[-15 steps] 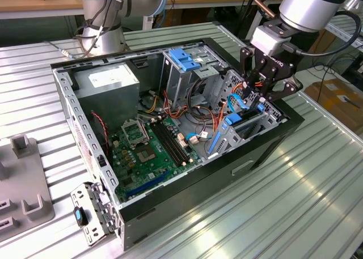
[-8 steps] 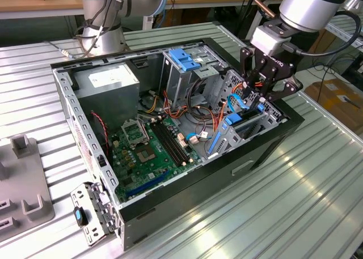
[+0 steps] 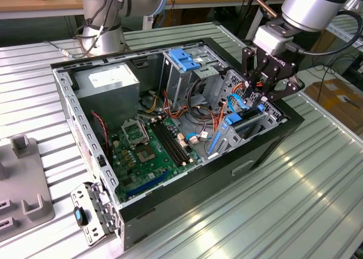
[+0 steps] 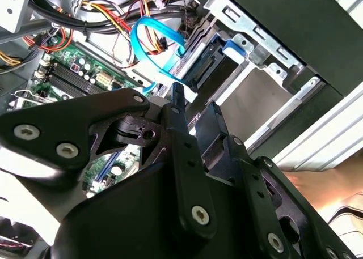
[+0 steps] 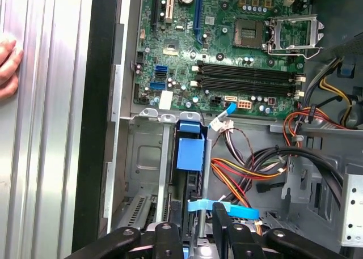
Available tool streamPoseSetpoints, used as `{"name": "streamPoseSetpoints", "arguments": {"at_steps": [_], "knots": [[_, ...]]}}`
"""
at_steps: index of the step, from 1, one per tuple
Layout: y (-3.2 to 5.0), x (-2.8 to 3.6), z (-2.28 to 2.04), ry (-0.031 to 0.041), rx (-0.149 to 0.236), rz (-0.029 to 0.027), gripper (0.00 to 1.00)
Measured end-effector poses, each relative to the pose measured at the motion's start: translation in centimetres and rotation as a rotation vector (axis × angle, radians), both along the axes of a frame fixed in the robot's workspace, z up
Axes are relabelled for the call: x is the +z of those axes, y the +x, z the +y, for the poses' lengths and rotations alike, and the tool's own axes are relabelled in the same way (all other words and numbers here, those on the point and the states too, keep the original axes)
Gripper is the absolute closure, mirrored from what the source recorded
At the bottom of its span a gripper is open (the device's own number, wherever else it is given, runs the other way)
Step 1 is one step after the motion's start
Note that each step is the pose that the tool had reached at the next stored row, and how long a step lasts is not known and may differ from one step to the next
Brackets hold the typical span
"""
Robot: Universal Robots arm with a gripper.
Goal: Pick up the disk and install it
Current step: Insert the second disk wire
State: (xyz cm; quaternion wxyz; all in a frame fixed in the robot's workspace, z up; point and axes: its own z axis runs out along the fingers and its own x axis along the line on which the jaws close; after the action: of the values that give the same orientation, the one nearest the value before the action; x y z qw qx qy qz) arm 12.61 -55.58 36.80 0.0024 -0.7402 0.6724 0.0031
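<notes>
Ribbed metal tabletop fills the foreground, carrying an open computer case with its motherboard exposed. At the case's end on the exterior view's right, the disk stands on edge in the drive bay, blue carrier up. Just above it hangs the gripper, its fingers a narrow gap apart. A person's hand lies on the tabletop beside the case. Beyond the case stand another arm's base and wooden benches.
</notes>
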Motion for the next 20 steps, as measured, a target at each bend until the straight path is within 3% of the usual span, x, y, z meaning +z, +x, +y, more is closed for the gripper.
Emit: {"name": "streamPoseSetpoints", "arguments": {"at_steps": [15,20], "knots": [[0.78,0.00,0.00,0.0001,0.000,0.0000,0.64],[1.65,0.00,0.02,0.0000,0.000,-0.0001,0.64]]}}
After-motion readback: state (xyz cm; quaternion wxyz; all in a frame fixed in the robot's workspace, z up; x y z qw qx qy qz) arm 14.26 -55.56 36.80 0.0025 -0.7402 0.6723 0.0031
